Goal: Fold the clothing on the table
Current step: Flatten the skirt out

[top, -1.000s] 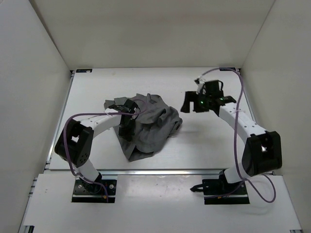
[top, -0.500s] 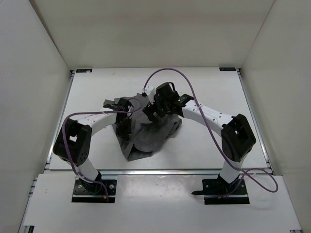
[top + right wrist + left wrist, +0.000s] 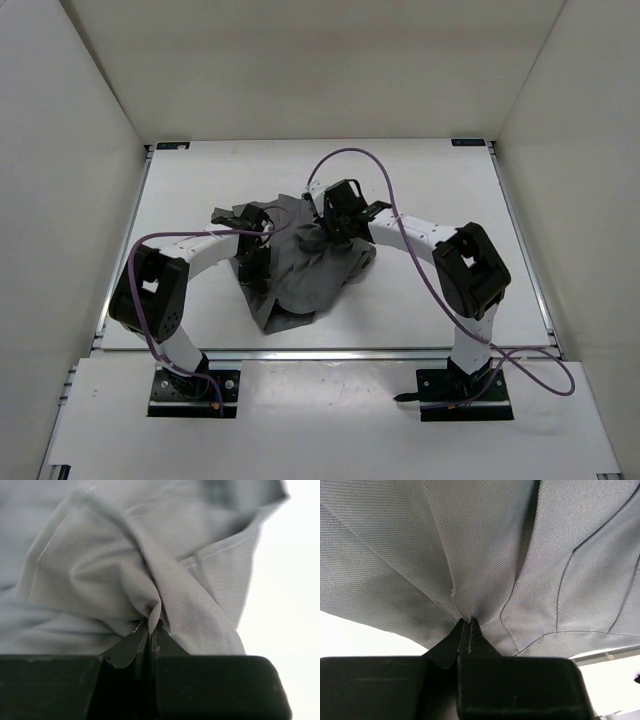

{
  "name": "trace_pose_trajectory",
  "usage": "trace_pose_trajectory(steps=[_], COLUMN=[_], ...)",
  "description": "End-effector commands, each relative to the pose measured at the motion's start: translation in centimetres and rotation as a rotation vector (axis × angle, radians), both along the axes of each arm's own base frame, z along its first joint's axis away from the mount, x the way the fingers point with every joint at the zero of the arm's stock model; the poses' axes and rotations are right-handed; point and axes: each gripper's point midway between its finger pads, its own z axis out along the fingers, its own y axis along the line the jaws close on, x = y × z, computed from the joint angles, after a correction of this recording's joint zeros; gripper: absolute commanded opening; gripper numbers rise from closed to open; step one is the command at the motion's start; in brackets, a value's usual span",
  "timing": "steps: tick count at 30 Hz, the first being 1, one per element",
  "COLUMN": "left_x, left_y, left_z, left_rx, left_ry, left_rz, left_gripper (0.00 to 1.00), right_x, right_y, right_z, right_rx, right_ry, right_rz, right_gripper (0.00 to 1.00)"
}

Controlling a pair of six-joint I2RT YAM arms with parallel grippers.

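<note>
The left pincer (image 3: pixel 466 624) is pressed together on a fold of the wrinkled dark-grey fabric garment (image 3: pixel 312 268). The right pincer (image 3: pixel 151 626) pinches another fold. From above, both tips are lost in cloth. The bunched heap lies mid-way across the flat matte white desk (image 3: pixel 430 300), its outline hard to make out.

2 white arms (image 3: pixel 200 245), black joints (image 3: pixel 150 295), purple cables (image 3: pixel 345 153); left claw (image 3: pixel 467 625), right claw (image 3: pixel 150 626) seemingly black.

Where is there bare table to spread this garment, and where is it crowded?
Free on the matte white tabletop: the far strip behind the crumpled dark-grey fabric garment, and the right side. Crowded: the middle, where the black left gripper and black right gripper both pinch the garment.
</note>
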Motion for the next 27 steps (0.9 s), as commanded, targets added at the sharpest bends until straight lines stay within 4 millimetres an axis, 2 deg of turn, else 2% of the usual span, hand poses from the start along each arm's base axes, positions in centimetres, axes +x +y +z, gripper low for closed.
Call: trace_pose_trajectory(steps=[1,2,3,5,6,7,8,9,11,12,13,15,16,17,18,20,21,22,23,25,26,27], left_x=[0.4,0.6,0.6,0.6,0.8,0.9,0.8,0.9,1.0,1.4,1.8,2.6,3.1,3.6,4.1,5.1,5.3,5.1,4.8,3.3,3.0,1.6], left_y=[-0.2,-0.1,-0.1,-0.1,-0.1,0.0,-0.2,-0.1,-0.6,-0.6,-1.0,-1.4,-1.9,-2.1,-2.1,-2.0,-1.8,-1.8,-1.3,-0.3,-0.1,0.3], left_z=[1.3,1.3,1.2,1.3,1.3,1.4,1.4,1.3,1.4,1.8,2.2,3.3,4.2,5.0,5.9,7.4,8.4,8.9,9.3,8.2,8.5,7.2], left_rx=[-0.044,-0.036,-0.033,-0.040,-0.031,-0.033,-0.035,-0.036,-0.050,-0.059,-0.065,-0.073,-0.082,-0.097,-0.097,-0.107,-0.111,-0.117,-0.116,-0.118,-0.130,-0.122], left_ry=[-0.038,-0.044,-0.042,-0.037,-0.051,-0.052,-0.053,-0.053,-0.056,-0.065,-0.079,-0.108,-0.132,-0.139,-0.159,-0.200,-0.230,-0.244,-0.253,-0.225,-0.243,-0.203], left_rz=[-0.011,-0.009,-0.015,-0.018,-0.022,-0.019,-0.024,-0.024,-0.043,-0.039,-0.049,-0.054,-0.060,-0.052,-0.043,-0.009,0.005,0.022,0.052,0.131,0.152,0.179], left_gripper=[0.00,0.00,0.00,0.00,0.00,0.00,0.00,0.00,0.00,0.04,0.08,0.35,0.46,0.50,0.61,0.77,0.77,0.82,0.83,0.84,0.84,0.84], right_x=[5.8,6.8,7.0,8.2,7.4,7.4,7.2,6.4,4.8,4.1,3.1,1.6,0.8,0.1,-0.6,-2.4,-3.3,-4.1,-5.2,-7.0,-7.4,-8.1], right_y=[-3.6,-6.0,-7.5,-13.1,-14.0,-17.6,-19.8,-21.6,-23.1,-23.9,-23.7,-23.2,-22.2,-22.1,-21.3,-19.3,-18.9,-18.1,-17.1,-15.8,-15.2,-14.3], right_z=[6.4,7.4,8.7,9.9,10.3,9.1,9.8,9.3,8.1,8.1,6.9,7.4,8.0,7.5,7.6,8.4,7.5,8.0,7.5,6.5,6.5,6.0], right_rx=[0.075,0.082,0.101,0.145,0.205,0.221,0.313,0.392,0.453,0.470,0.467,0.466,0.482,0.474,0.485,0.509,0.488,0.486,0.469,0.441,0.446,0.445], right_ry=[-0.181,-0.197,-0.210,-0.216,-0.190,-0.155,-0.124,-0.072,-0.007,-0.003,0.029,0.010,0.001,0.018,0.022,0.034,0.056,0.048,0.060,0.093,0.097,0.126], right_rz=[-0.207,-0.284,-0.341,-0.501,-0.555,-0.640,-0.700,-0.744,-0.776,-0.812,-0.816,-0.802,-0.781,-0.776,-0.753,-0.663,-0.645,-0.614,-0.562,-0.509,-0.490,-0.456], right_gripper=[0.00,0.00,0.00,0.00,0.01,0.04,0.14,0.23,0.55,0.62,0.74,0.88,0.88,0.88,0.88,0.85,0.84,0.84,0.81,0.79,0.79,0.78])
